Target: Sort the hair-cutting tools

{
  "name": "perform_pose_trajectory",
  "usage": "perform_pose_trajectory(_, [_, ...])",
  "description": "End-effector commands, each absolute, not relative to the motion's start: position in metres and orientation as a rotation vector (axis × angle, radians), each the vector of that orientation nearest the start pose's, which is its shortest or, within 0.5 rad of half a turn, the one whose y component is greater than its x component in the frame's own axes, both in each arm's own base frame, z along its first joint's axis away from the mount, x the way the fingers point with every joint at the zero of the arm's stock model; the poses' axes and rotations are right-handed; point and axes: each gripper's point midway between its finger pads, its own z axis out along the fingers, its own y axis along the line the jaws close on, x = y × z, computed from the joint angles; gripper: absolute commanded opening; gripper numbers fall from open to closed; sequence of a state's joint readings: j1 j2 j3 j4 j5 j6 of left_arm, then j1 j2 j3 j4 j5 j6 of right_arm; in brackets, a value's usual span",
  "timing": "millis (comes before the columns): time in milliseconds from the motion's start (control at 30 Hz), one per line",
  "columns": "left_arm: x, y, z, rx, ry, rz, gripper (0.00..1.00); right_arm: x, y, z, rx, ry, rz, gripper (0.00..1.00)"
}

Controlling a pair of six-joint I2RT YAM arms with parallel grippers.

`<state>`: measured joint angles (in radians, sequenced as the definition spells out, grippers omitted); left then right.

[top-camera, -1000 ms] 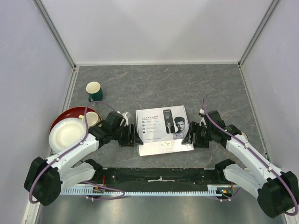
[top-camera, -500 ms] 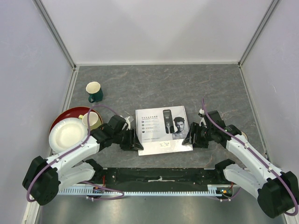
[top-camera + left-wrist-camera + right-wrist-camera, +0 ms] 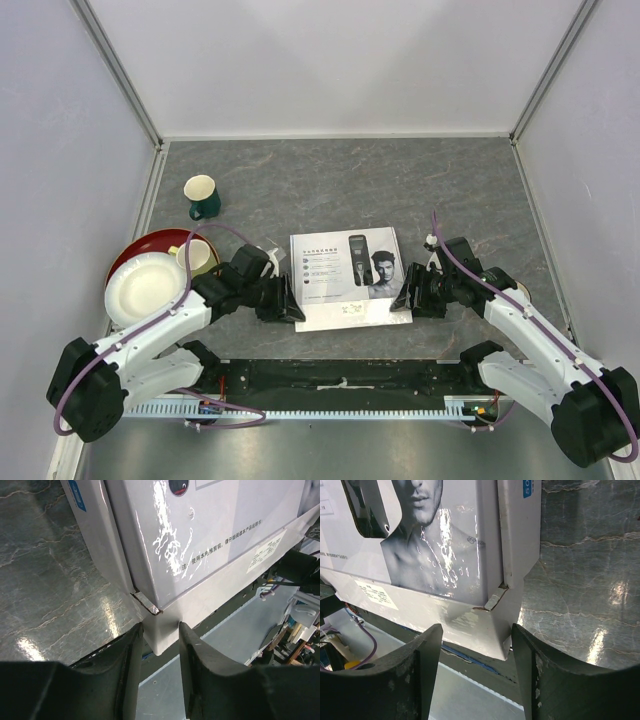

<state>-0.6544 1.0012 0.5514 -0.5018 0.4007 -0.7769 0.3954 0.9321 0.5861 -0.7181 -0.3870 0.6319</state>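
Note:
The white clipper box (image 3: 345, 265) lies shut in the middle of the table, with a printed clipper and a man's face on its lid. The clipper, comb guards, brush and sticks are hidden. My left gripper (image 3: 292, 305) sits at the box's near left corner. In the left wrist view its fingers (image 3: 131, 652) press on both sides of that corner (image 3: 159, 635). My right gripper (image 3: 408, 298) is at the near right corner. In the right wrist view it (image 3: 476, 647) is partly open, its jaws standing around the corner (image 3: 490, 630).
A green mug (image 3: 203, 196) stands at the far left. A red plate (image 3: 130, 256) holding a white bowl (image 3: 143, 285) and a cream mug (image 3: 197, 255) sits left of my left arm. A black rail (image 3: 340, 375) runs along the near edge.
My left gripper has slid nearer along the box's left side onto its near left corner and closed on it. The right arm has hardly moved.

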Motion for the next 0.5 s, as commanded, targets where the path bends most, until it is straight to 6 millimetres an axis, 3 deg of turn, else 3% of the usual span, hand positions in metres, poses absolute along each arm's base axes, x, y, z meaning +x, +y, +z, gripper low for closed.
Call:
perform_pose_trajectory(0, [0.130,-0.224,0.100,0.020,2.724,-1.045,0.40,0.153,0.165,0.103,0.152,2.710,0.885,0.65])
perform_pose_trajectory(467, [0.137,-0.217,0.081,0.001,2.749,-0.943,0.40,0.152,0.156,0.087,0.168,2.732,0.805,0.63])
